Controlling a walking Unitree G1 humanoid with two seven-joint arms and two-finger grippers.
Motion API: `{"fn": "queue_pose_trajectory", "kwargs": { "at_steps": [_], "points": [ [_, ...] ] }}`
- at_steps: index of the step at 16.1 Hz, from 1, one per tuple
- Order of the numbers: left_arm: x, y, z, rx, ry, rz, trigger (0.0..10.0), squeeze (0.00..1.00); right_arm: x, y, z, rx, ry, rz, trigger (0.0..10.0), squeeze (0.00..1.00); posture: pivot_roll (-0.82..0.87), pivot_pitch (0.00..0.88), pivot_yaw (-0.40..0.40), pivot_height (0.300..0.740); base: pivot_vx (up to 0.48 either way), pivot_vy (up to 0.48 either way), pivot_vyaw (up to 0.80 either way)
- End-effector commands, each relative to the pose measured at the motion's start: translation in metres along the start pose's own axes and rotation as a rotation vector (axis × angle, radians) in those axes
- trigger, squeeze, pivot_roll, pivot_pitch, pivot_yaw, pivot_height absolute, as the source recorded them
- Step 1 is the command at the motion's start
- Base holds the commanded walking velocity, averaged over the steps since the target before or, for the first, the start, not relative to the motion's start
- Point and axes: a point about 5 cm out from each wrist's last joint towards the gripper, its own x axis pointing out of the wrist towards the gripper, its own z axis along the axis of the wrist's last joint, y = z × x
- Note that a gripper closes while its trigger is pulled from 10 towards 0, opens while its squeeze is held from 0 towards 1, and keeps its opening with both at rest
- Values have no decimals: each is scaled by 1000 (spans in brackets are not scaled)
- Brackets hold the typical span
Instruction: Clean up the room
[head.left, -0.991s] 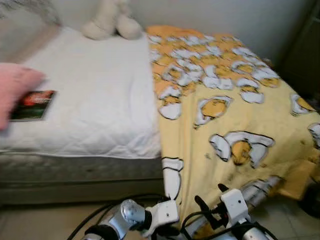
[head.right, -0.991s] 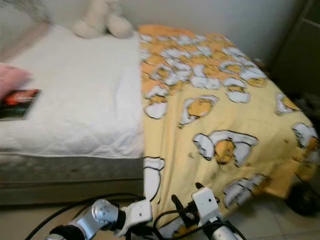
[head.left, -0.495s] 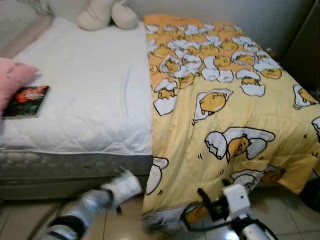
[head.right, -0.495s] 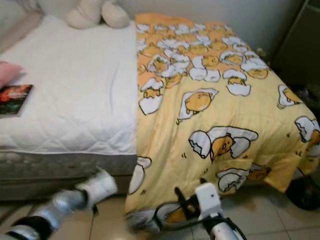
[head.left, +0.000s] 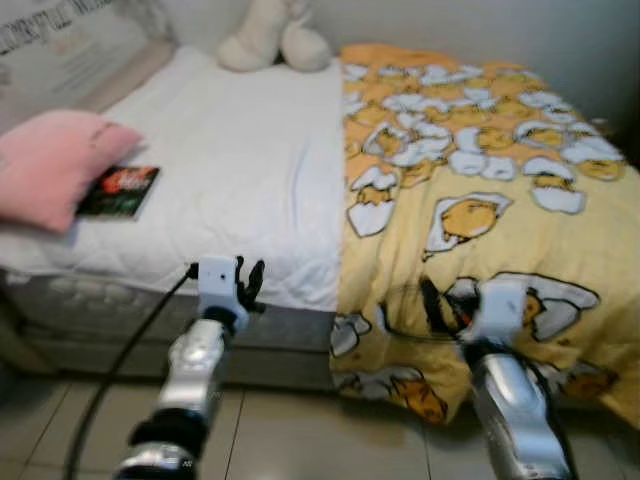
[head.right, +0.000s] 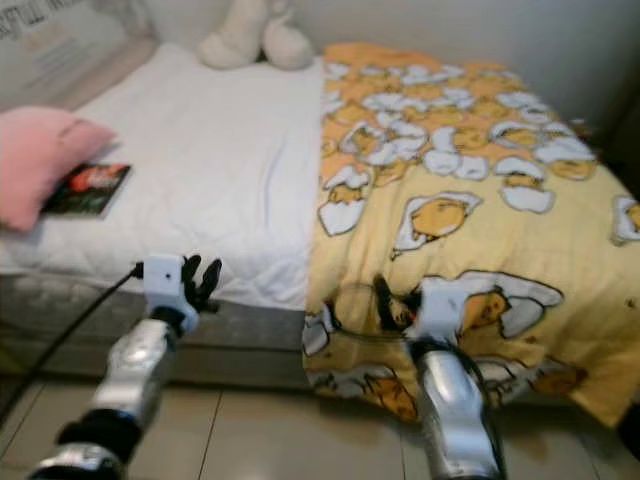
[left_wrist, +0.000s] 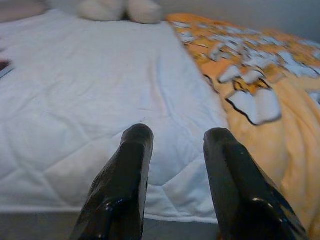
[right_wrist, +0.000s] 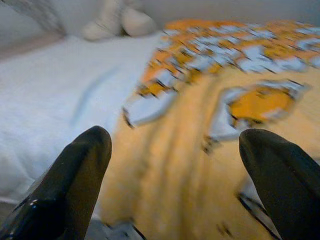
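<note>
Yellow egg-print blanket (head.left: 470, 190) draped over right half of white mattress (head.left: 230, 180), near edge hanging to tiled floor (head.left: 300, 440). Left gripper (left_wrist: 172, 145) raised before near mattress edge, fingers parted, empty. Right gripper (right_wrist: 175, 150) over blanket's near part, fingers wide apart. Pink pillow (head.left: 50, 165), book (head.left: 118, 192) at left; plush toy (head.left: 275, 35) far.

Both silver arms raised forward. Left end effector (head.left: 244, 281) upright, fingers a little apart, empty. Right end effector (right_wrist: 175, 175) spread wide, empty.
</note>
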Motion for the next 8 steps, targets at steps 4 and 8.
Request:
{"fn": "queue_pose_trajectory", "kwargs": {
  "at_steps": [4,8],
  "points": [
    [7,-9,-2,87,90,19,10000,0,7,13,1,6,-12,48,10000,0,49,0,59,740,178,-155,445],
    [20,-15,26,180,-15,1,10000,0,6,10,-5,10,-3,33,10000,0,41,0,70,740,0,0,445]
  ]
}}
